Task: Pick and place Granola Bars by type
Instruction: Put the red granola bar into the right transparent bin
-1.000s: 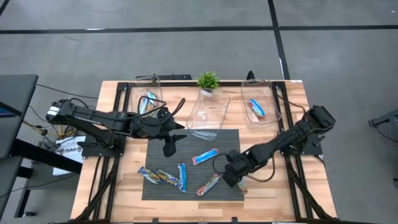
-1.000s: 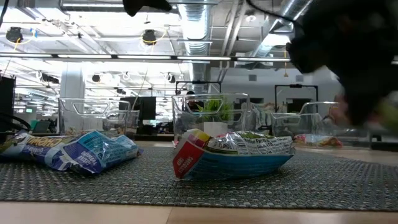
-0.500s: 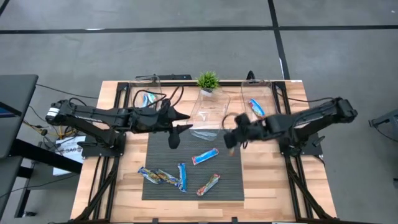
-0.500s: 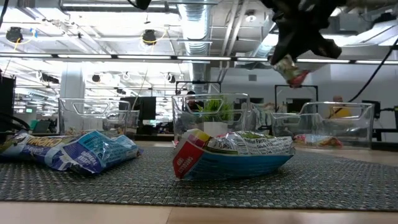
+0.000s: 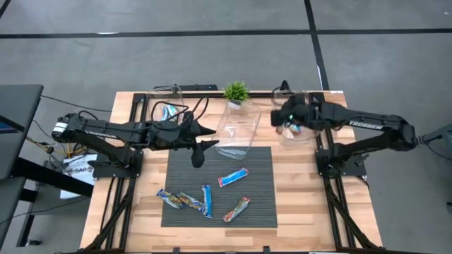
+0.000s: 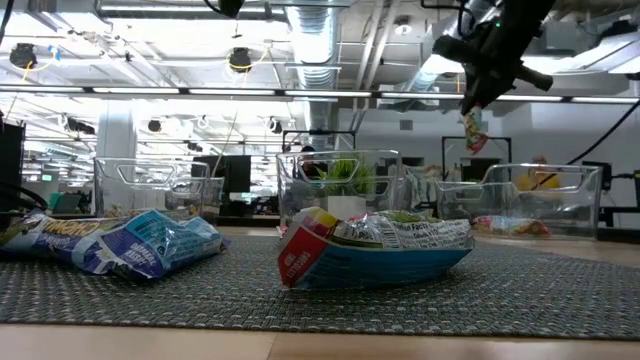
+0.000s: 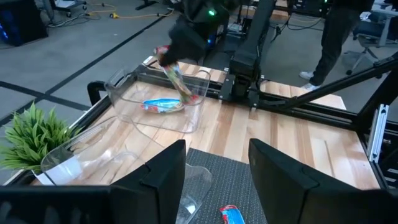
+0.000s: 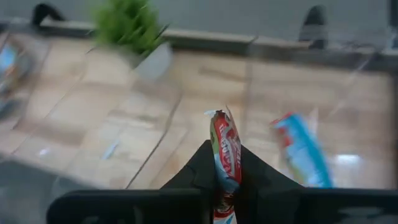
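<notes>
My right gripper [image 5: 284, 118] is shut on an orange-and-red multicoloured granola bar [image 8: 226, 149] and stands above the near left part of the right clear tub [image 5: 304, 134]. That tub holds one blue bar [image 5: 292, 124]. My left gripper [image 5: 198, 154] is open and empty above the mat's far left edge, by the middle tub [image 5: 236, 132]. Several bars lie flat on the dark mat: a blue one [image 5: 233, 177], an orange one [image 5: 237, 209], a blue one [image 5: 207, 200] and a multicoloured one [image 5: 178, 200]. The left tub [image 5: 157, 106] holds a blue-and-white bar [image 5: 168, 113]. My right gripper pinches the multicoloured bar by its upper end [image 6: 470, 108] between its two fingers, coming from above. The bar stands upright between the fingers [image 8: 252, 168] in the right wrist view. It hangs below the gripper, lifted clear above the right tub, its lower end [image 7: 186, 93] free.
A small potted plant [image 5: 236, 92] stands at the far edge behind the middle tub. The arm stands' rails run along the table's left and right sides. A person's legs [image 7: 339, 37] show beyond the table in the left wrist view.
My right gripper has risen from the mat's near right part with the multicoloured bar and gone toward the far edge, over to the right tub. The bar is lifted clear and hangs below the fingers. My left gripper has shifted slightly toward the far edge.
</notes>
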